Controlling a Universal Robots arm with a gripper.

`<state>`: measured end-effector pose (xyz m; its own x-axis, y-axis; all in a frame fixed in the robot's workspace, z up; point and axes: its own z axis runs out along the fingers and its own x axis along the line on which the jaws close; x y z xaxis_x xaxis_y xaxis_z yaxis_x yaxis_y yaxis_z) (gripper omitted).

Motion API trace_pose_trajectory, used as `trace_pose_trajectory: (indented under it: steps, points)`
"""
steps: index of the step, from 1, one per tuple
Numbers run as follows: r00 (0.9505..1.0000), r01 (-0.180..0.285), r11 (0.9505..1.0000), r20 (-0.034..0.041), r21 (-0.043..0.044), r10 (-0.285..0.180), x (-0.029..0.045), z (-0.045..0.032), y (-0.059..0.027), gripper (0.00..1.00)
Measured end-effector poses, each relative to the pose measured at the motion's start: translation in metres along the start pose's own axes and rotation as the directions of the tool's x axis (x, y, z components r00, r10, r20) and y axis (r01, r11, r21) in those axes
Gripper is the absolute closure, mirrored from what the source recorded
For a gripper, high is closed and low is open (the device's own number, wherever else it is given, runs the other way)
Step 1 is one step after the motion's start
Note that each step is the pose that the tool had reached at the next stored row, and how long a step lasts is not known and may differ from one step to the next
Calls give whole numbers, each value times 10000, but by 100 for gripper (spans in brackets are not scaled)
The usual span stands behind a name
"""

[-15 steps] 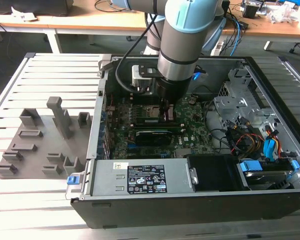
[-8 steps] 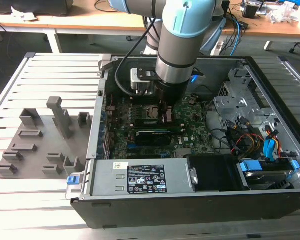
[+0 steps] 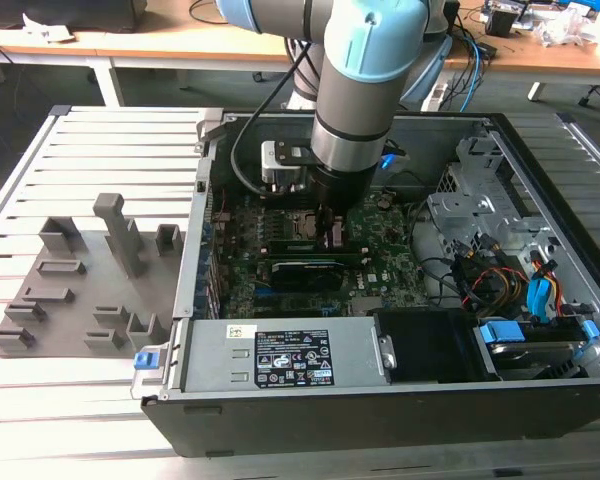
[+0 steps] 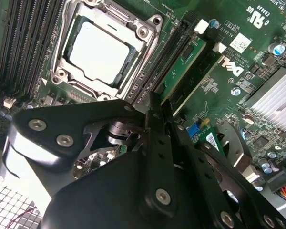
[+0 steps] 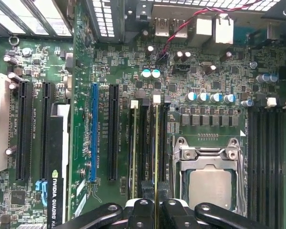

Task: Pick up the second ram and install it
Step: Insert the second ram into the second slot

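Note:
My gripper (image 3: pixel 328 236) reaches down into the open computer case, over the memory slots beside the CPU socket (image 5: pixel 209 183). In the first wrist view the second ram (image 5: pixel 156 143) appears edge-on as a thin green stick standing in a slot, with a white latch at its far end. The gripper (image 5: pixel 156 206) is shut on its near end. Another stick (image 5: pixel 134 143) stands in the slot on the side away from the socket. In the second wrist view the black fingers (image 4: pixel 152 114) meet over the slots next to the socket (image 4: pixel 102 50).
The large green motherboard (image 3: pixel 380 275) fills the case floor, with a graphics card (image 3: pixel 305 272) just in front of the slots. The power supply (image 3: pixel 280 357) and drive cages (image 3: pixel 480 215) crowd the case. Grey holder blocks (image 3: pixel 120 235) stand on the slatted table at the exterior view's left.

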<state>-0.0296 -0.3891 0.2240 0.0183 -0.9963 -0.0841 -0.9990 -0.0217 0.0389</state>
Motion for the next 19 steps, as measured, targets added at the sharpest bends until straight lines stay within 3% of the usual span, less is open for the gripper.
trace_pose_trajectory:
  steps: [5, 19]
  points:
    - [10000, 0, 10000, -2, -1, 0, 3, 33, -1, 86]
    - [10000, -3, 10000, -13, -4, 3, -14, 31, -25, 86]
